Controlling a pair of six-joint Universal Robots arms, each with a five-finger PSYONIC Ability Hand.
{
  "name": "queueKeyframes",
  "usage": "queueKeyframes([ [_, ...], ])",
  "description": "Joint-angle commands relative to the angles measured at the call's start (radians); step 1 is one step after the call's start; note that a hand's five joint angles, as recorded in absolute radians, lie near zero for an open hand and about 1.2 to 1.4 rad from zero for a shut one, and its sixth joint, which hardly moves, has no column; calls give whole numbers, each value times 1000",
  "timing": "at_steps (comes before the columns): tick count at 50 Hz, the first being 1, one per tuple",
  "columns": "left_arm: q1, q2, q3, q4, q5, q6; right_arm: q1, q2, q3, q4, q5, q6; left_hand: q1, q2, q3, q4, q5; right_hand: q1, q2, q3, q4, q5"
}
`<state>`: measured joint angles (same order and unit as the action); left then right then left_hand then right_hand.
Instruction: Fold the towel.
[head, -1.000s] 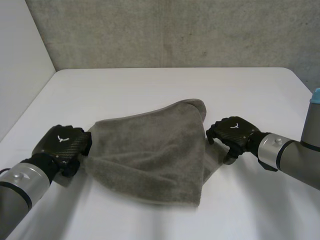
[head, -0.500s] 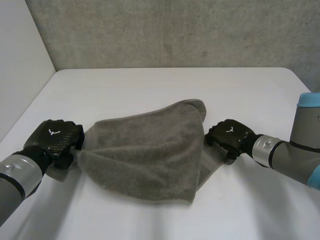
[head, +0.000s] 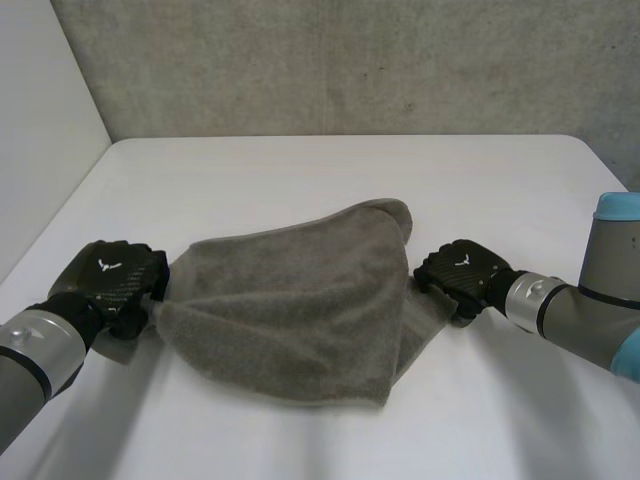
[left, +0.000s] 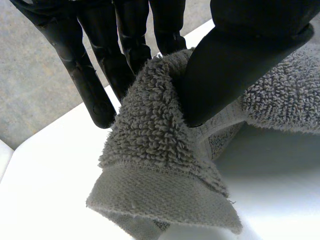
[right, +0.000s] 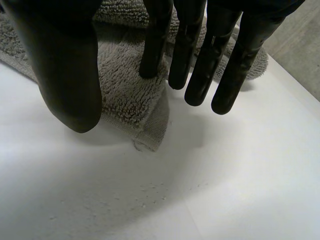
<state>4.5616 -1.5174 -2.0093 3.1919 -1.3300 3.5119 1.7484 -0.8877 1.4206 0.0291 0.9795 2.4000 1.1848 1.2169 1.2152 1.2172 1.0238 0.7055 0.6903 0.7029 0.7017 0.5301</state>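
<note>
A grey towel (head: 290, 310) lies loosely folded over on the white table (head: 300, 180), bunched toward its far right corner. My left hand (head: 110, 282) is at the towel's left corner. In the left wrist view, its thumb (left: 235, 60) pinches the towel's (left: 155, 165) hemmed corner against the fingers and lifts it slightly. My right hand (head: 462, 272) is at the towel's right edge. In the right wrist view, its fingers (right: 195, 55) are extended and apart from the thumb, hovering over the towel's (right: 125, 95) corner, which lies flat on the table.
A grey concrete wall (head: 350, 60) runs behind the table's far edge, and a white panel (head: 40, 130) stands along the left side. Bare table surface surrounds the towel, with the widest stretch beyond it.
My left hand has drawn the towel's left corner a little to the left, stretching the cloth. My right hand has shifted slightly toward the towel's right edge.
</note>
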Motion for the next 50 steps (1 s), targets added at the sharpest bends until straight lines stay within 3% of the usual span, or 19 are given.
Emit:
queueKeyframes([
  [1,0,0,0,-1,0,1,0,9,-9,-6,-1,1,211,179,181,179,198,104,120,107,108,105],
  [23,-1,0,1,0,2,1,13,35,-22,-15,-1,1,211,179,181,179,198,169,184,172,173,170],
  [35,-1,-1,0,0,3,-1,13,33,-40,-15,2,19,211,179,181,179,198,690,705,693,694,691],
  [50,-3,-1,3,2,3,-2,2,-16,-61,0,16,94,211,179,181,179,198,691,706,693,695,692],
])
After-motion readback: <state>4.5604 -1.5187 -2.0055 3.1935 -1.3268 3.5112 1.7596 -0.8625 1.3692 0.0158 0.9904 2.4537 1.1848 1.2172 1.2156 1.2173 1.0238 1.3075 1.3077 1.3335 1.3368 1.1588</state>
